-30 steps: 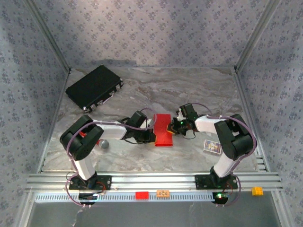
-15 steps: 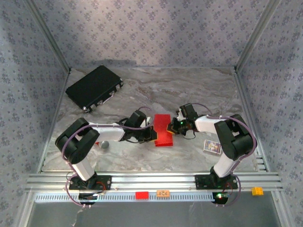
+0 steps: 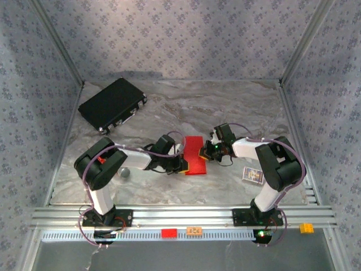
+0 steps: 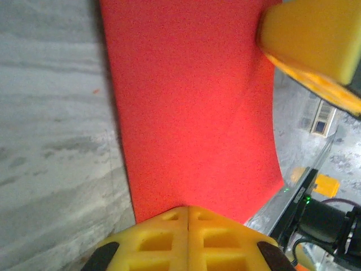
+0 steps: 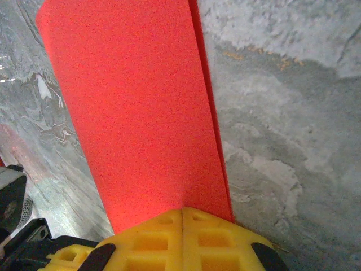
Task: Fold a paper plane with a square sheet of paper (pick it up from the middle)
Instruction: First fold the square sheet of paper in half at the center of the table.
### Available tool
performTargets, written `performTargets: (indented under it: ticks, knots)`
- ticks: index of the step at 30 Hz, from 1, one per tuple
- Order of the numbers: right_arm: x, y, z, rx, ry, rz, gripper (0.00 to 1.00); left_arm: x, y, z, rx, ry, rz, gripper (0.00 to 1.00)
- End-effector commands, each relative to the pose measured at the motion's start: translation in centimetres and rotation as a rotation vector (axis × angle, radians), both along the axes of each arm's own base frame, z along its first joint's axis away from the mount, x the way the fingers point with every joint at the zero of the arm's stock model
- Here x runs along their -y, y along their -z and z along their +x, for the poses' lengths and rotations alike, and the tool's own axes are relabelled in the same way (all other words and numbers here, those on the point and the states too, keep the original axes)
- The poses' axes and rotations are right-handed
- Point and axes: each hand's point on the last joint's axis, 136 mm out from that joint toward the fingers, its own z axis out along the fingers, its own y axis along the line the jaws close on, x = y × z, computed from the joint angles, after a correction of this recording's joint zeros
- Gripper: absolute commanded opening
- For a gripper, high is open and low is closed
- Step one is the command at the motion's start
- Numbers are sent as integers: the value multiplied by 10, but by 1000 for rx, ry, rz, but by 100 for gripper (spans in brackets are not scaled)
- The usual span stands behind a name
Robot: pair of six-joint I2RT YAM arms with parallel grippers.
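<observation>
The square sheet of paper (image 3: 195,155) lies on the marble table as a bright-red rectangle folded in half. Its doubled edge runs along the right side in the right wrist view (image 5: 135,101). My left gripper (image 3: 183,163) is shut, and its yellow tips (image 4: 188,212) rest on the sheet's left edge (image 4: 192,101), not clamping it. My right gripper (image 3: 206,151) is also shut, with its tips (image 5: 183,213) down on the opposite edge. One right finger (image 4: 310,39) shows across the sheet in the left wrist view.
A black case (image 3: 113,104) lies at the back left. A small grey round object (image 3: 123,171) sits by the left arm, and a small printed card (image 3: 253,175) by the right arm. Red (image 3: 168,232), orange (image 3: 194,230) and yellow (image 3: 306,228) blocks sit on the front rail.
The left arm's elbow swung out to the left and came back, and its gripper shifted slightly along the paper's left edge. The paper and the right arm stayed put.
</observation>
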Motion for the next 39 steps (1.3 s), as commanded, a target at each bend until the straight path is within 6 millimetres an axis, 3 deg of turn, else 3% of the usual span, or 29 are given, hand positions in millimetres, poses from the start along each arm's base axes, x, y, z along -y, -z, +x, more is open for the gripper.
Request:
performTargets:
  ticks: [1,10,14,20,25,32,39]
  knots:
    - [41,51,-45,-193,56,-220,0,-15,6,-29,4,108,96,1]
    - [39,51,-44,-192,54,-222,0,-24,8,-40,67,175,178,2]
    - [36,49,-43,-179,45,-211,0,-21,-8,-38,130,183,168,2]
    - [26,36,-34,-127,11,-173,0,-25,-53,-2,263,36,112,2]
    - [26,35,-34,-128,0,-179,0,-22,-72,40,231,-45,5,4]
    - [27,37,-36,-135,-1,-184,0,-1,-68,87,192,-48,-38,4]
    - [28,39,-38,-144,4,-188,0,11,-36,106,140,-49,-11,4]
